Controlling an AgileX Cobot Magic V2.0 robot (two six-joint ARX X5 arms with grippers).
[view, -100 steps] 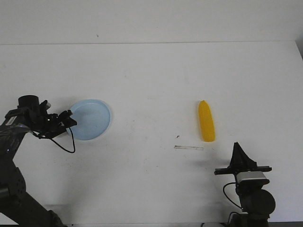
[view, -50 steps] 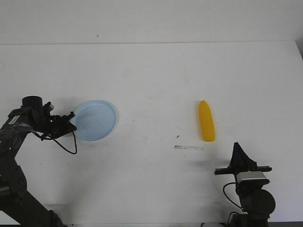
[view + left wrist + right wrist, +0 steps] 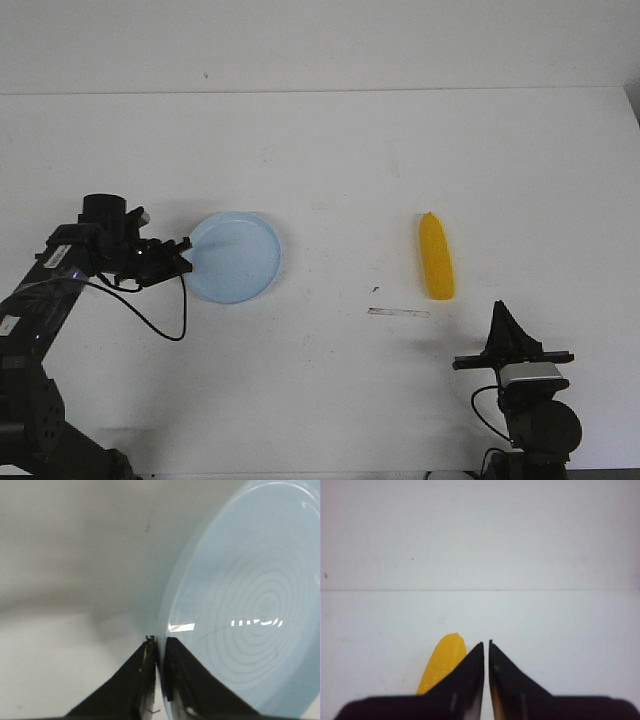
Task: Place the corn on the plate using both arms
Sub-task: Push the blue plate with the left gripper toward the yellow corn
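**On the white table: a plate in one pincer, corn lying alone**

On the left side of the table, the left pincer is pinching the edge of the plate. The plate is round, shallow and pale blue. In the left wrist view, the two black fingers are pressed close together, with the thin rim of the plate squeezed between them. One finger is on the outside of the rim and the other is on the inside. The plate looks tipped up a little in that view, and light shines off the ring marks on its bottom. A black cable hangs in a loop under the left arm.

The corn lies flat on the table, to the right of the middle and well apart from the plate. It is bright yellow, and its pointed end faces away from the robot. Nothing is touching it. A thin pale strip lies on the table just in front of the corn.

The right pincer is near the front edge of the table, close to the corn but not touching it. In the right wrist view its fingers are closed almost tight, with only a thin slit between them and nothing inside. The corn peeks out from behind one finger.
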